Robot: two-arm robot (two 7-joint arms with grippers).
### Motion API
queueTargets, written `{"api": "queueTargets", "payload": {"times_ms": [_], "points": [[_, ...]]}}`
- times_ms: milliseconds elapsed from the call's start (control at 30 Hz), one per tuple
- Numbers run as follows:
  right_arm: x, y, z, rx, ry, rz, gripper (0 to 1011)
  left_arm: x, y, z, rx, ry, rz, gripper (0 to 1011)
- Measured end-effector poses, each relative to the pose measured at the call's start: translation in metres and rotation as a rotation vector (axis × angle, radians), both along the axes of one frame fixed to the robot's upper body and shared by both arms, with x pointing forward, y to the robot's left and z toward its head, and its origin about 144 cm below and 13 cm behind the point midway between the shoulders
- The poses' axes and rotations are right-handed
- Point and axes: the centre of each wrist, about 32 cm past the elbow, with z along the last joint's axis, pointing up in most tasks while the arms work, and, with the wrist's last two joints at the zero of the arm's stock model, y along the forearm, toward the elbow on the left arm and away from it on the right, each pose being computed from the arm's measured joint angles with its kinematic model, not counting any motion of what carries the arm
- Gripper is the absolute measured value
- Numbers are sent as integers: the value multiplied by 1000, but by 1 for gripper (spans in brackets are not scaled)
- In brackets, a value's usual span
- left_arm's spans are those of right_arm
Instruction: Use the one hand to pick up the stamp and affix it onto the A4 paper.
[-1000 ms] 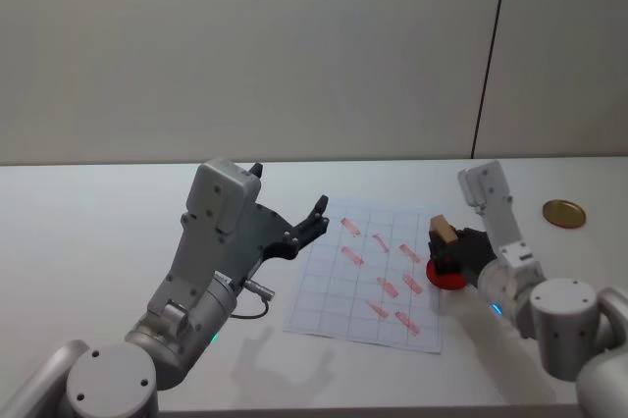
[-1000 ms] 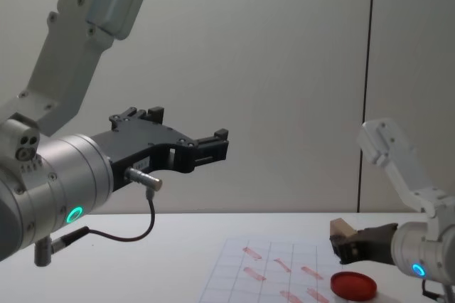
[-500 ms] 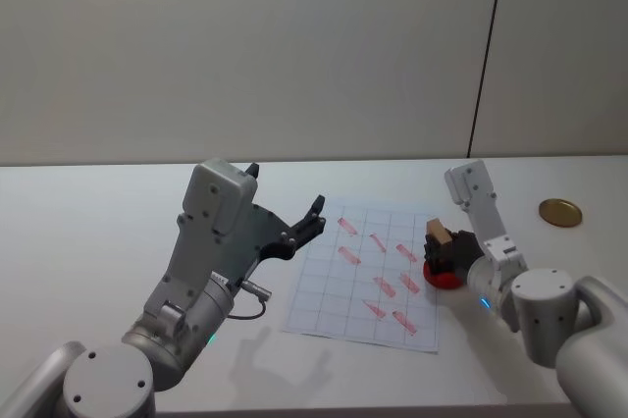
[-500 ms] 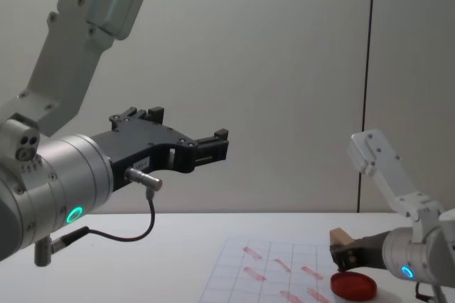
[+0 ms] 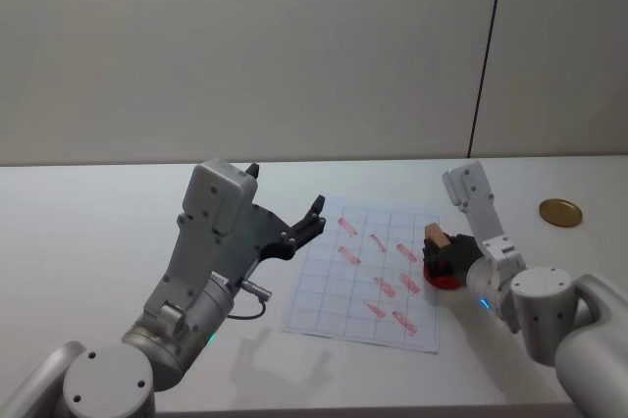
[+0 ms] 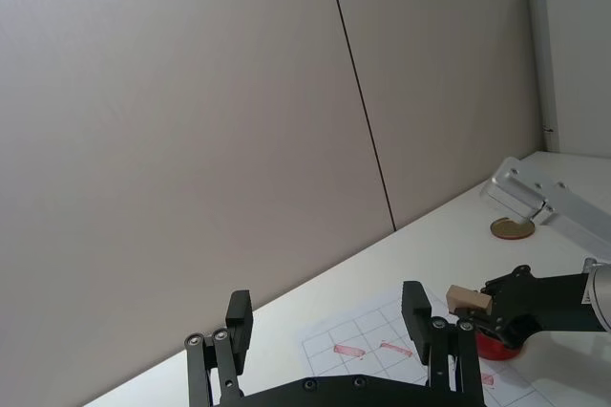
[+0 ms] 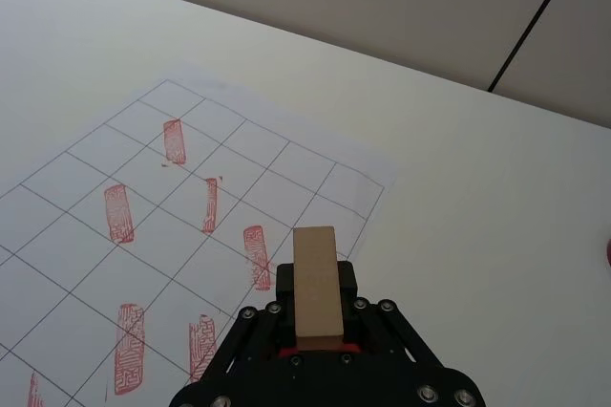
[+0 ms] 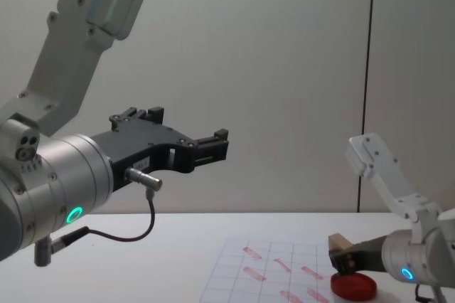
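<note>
The right end effector (image 5: 439, 253) is clamped on the stamp (image 5: 437, 235), the pale wooden block standing up out of its black fingers (image 7: 277, 304); directly beneath the end effector lies the flat red disc (image 8: 352, 286), and in the wrist view a sliver of red shows under the block between the fingers; whether the stamp's lower face touches the disc cannot be told. Just beside the end effector, toward the robot's left, lies the A4 paper (image 5: 339, 286) on the white table (image 5: 98, 232); its gridded cells carry several slanted red marks (image 7: 256, 256), the nearest ones close to the fingertips; the disc sits at the sheet's right edge. Farther off to the end effector's right, well apart, a round gold-brown disc (image 5: 560, 212) rests on the table. The left end effector (image 8: 186, 148) hangs raised above the table on the far side of the paper from the right one, its fingers (image 6: 416, 310) spread apart and holding nothing.
</note>
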Motion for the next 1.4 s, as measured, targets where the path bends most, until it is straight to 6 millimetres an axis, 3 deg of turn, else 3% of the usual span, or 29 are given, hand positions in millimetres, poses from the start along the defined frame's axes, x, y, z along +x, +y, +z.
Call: {"api": "queueTargets", "payload": {"times_ms": [667, 1400], "points": [[-10, -13, 0, 4, 17, -7, 224, 0, 0, 0, 0, 0, 0, 993], [-8, -15, -7, 12, 33, 6, 250, 0, 0, 0, 0, 0, 0, 993]]}}
